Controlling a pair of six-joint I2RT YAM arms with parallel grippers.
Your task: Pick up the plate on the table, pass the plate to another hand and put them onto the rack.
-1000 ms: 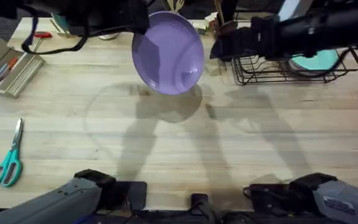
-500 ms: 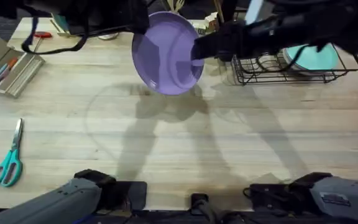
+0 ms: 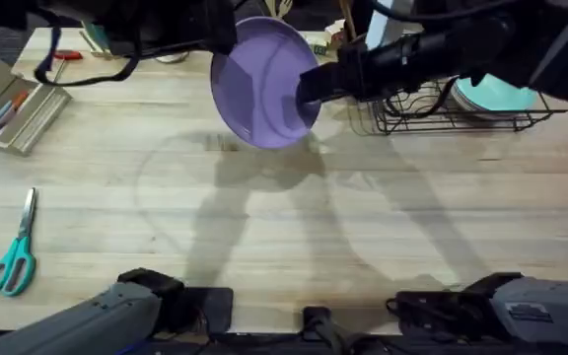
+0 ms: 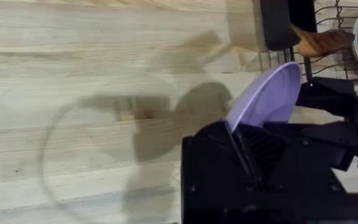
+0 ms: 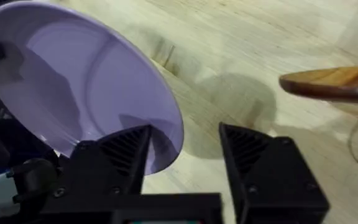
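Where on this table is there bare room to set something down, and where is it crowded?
The table is bare across its middle and near side, between the scissors and the right edge. The far edge is crowded: the tray of pens at left, the lifted plate with both arms, and the rack holding a teal plate.

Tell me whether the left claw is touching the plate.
Touching. The left wrist view shows the plate with its rim clamped in the left claw, held tilted above the table.
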